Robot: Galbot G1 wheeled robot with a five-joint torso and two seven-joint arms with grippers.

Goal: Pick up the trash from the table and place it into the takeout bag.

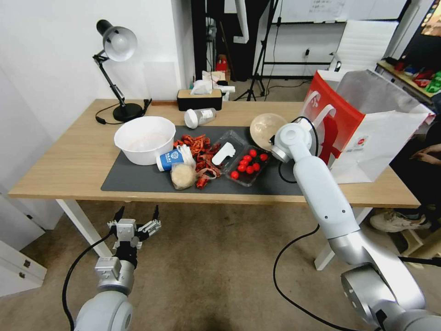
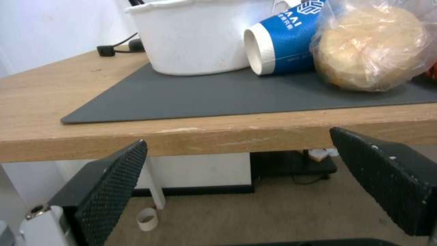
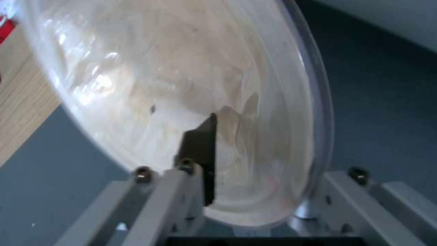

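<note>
- Light wood tops the long table [image 1: 69, 151], which carries a dark grey mat [image 1: 147, 181] with most of the litter on it; pale walls and carpet surround it.
- Taking the mat as the landmark: a white bowl [image 1: 144, 138] sits at its far-left part, with a blue-and-white paper cup [image 1: 171, 159] lying on its side just beside the bowl.
- Touching the cup, a clear plastic bag with beige lump [image 1: 183, 175] rests near the mat's front edge.
- Shredded red scraps [image 1: 197, 147] lie mid-mat, next to a clear tray of red tomatoes [image 1: 248, 163].
- Beyond the mat's far edge a clear white-lidded jar [image 1: 200, 116] lies on its side on the bare wood, with a tissue box [image 1: 199, 98] and desk lamp [image 1: 117, 46] farther back.
- At the mat's right end stands the takeout bag [image 1: 367, 124], red and white, mouth open.
- The right gripper [image 3: 259, 191] is over the mat's far-right part, closing on the rim of the beige shallow bowl [image 1: 267, 128], one finger [image 3: 200, 150] inside it, the bowl tilted.
- The left gripper [image 1: 136, 219] hangs below the mat's front edge, under table level, released and holding nothing.
</note>
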